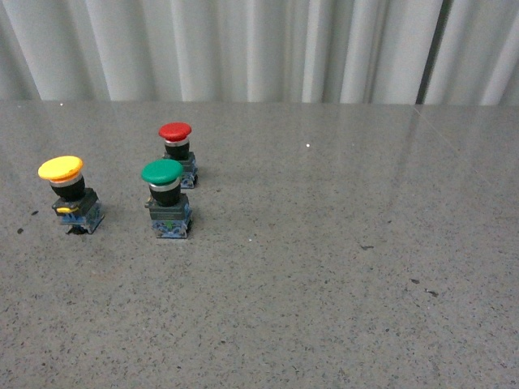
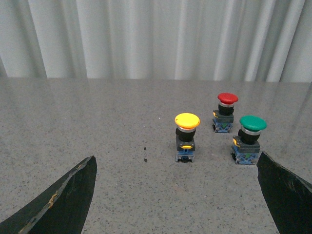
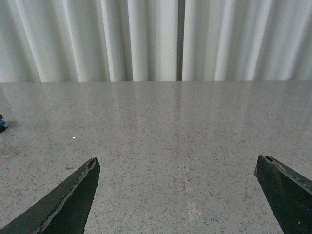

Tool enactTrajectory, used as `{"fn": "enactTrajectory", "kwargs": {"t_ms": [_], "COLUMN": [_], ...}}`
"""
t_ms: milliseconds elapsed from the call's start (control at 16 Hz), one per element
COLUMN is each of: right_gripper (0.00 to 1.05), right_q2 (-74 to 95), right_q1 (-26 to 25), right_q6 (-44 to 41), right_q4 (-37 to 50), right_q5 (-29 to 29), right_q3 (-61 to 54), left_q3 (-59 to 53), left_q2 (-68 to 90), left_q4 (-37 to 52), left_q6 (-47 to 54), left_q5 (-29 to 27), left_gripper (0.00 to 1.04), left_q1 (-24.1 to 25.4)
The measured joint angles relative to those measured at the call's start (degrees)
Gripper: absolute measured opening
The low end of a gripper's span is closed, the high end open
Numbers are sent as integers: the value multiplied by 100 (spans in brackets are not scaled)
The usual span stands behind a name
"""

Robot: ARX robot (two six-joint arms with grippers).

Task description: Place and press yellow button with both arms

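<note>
The yellow button (image 1: 69, 194) stands upright on the grey table at the left, with a round yellow cap, black neck and blue-grey base. It also shows in the left wrist view (image 2: 186, 138), straight ahead of my left gripper (image 2: 176, 168) and well apart from it. The left gripper is open and empty, its black fingers (image 2: 73, 195) spread wide. My right gripper (image 3: 178, 165) is open and empty over bare table. Neither arm shows in the front view.
A green-capped button (image 1: 167, 198) stands right of the yellow one, and a red-capped button (image 1: 178, 154) stands behind it. Both show in the left wrist view, green (image 2: 248, 139) and red (image 2: 225, 112). A white curtain (image 1: 259, 49) hangs behind the table's far edge.
</note>
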Motion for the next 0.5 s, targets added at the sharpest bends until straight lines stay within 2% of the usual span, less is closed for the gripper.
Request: {"fn": "enactTrajectory", "kwargs": {"t_ms": [500], "right_gripper": [98], "right_q2": [0], "right_q1": [0], "right_q6": [0], "right_q4": [0], "right_q5": [0], "right_q3": [0], "left_q3": [0], "left_q2": [0], "left_q4": [0], "left_q6": [0], "left_q5": [0], "left_gripper": [98], "left_q1": [0]}}
